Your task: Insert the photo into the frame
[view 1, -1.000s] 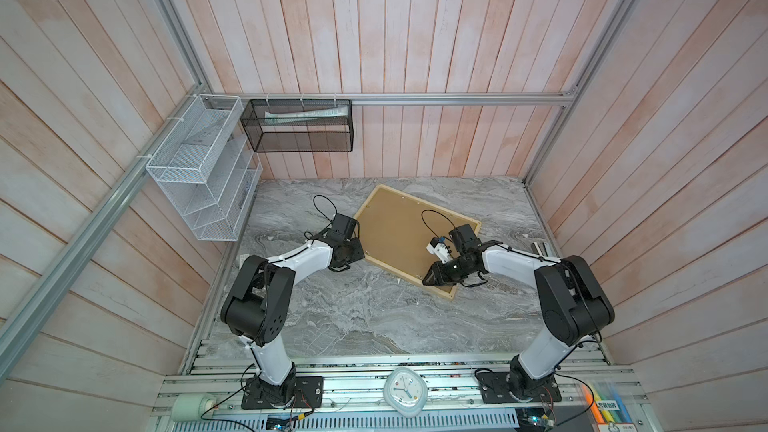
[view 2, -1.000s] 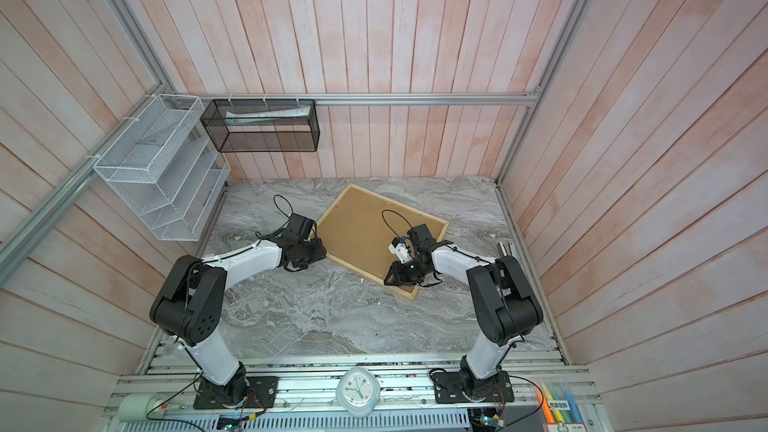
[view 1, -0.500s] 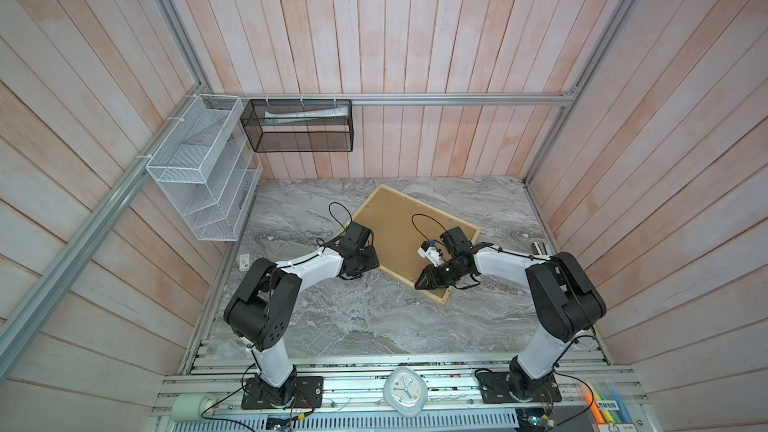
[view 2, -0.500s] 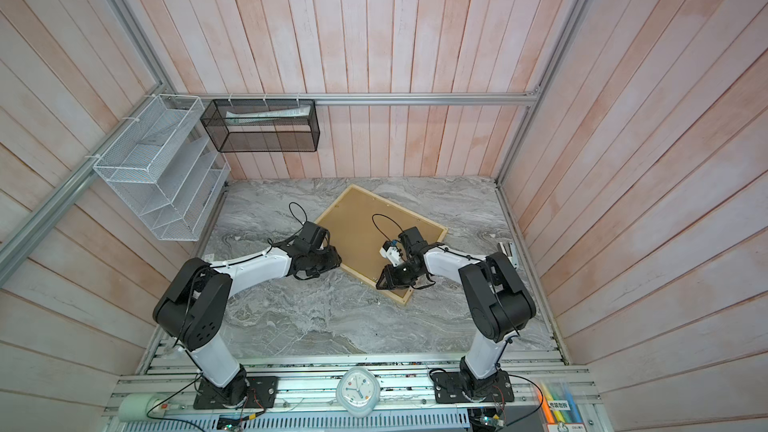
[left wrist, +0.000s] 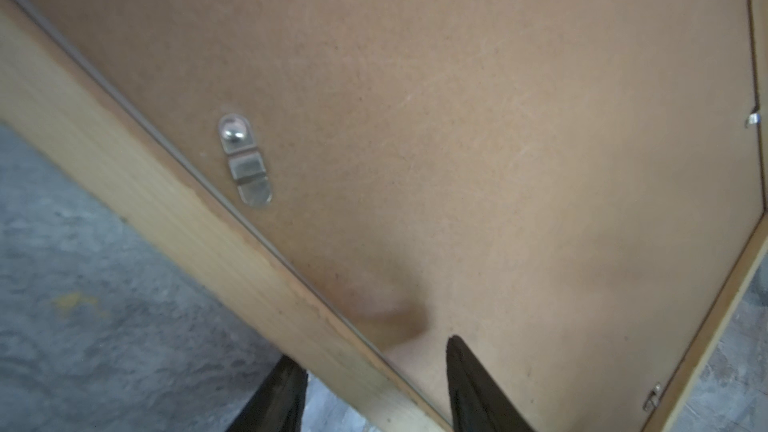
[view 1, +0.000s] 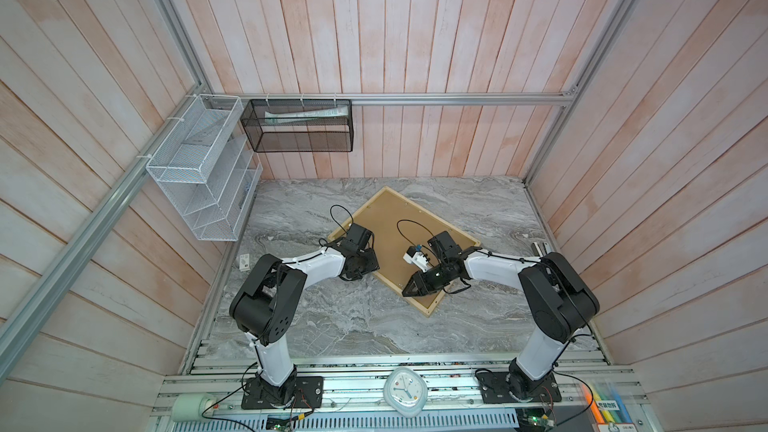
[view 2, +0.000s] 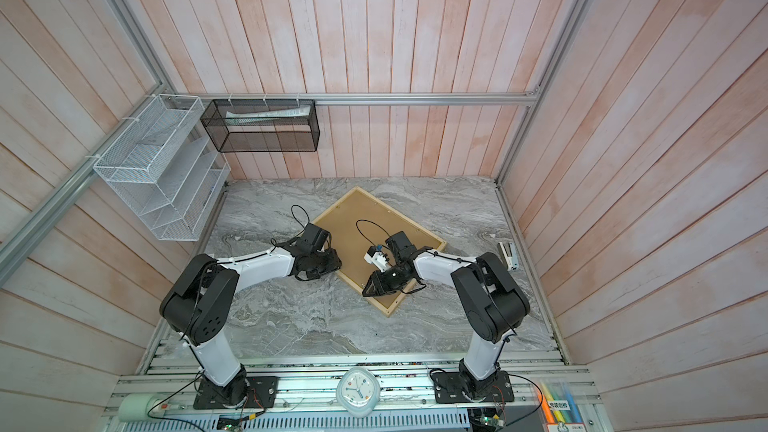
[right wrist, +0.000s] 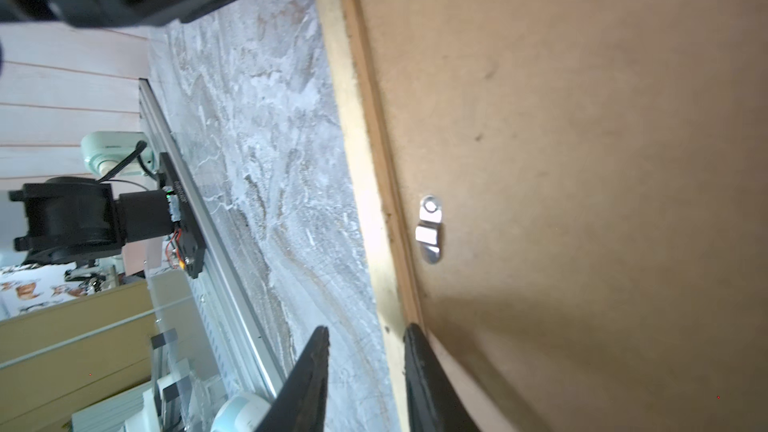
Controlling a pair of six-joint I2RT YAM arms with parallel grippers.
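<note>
Tabletop (left wrist: 83, 305): frame (left wrist: 124, 164) back-up; left gripper (left wrist: 374, 351), right gripper (right wrist: 366, 327) seemingly straddle rim.

both top views look down from high on the whole grey marbled surface (view 1: 353, 326); wrist views sit close over edges of the pale rectangular wooden frame (left wrist: 124, 164)

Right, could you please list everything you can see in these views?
table: one, grey marble, under everything.
frame: one, pale wood, flat on the table.
backing board: one, brown, inside the frame.
turn clips: several, silver, along the backing board's edges.
wire rack: one, white, left wall.
mesh basket: one, black, back wall.
clock: one, white, front rail.
pens: several, orange, yellow, blue, front right corner.
left gripper: one, black jaws, astride the frame's near edge.
right gripper: one, black jaws, astride the same edge.
</note>
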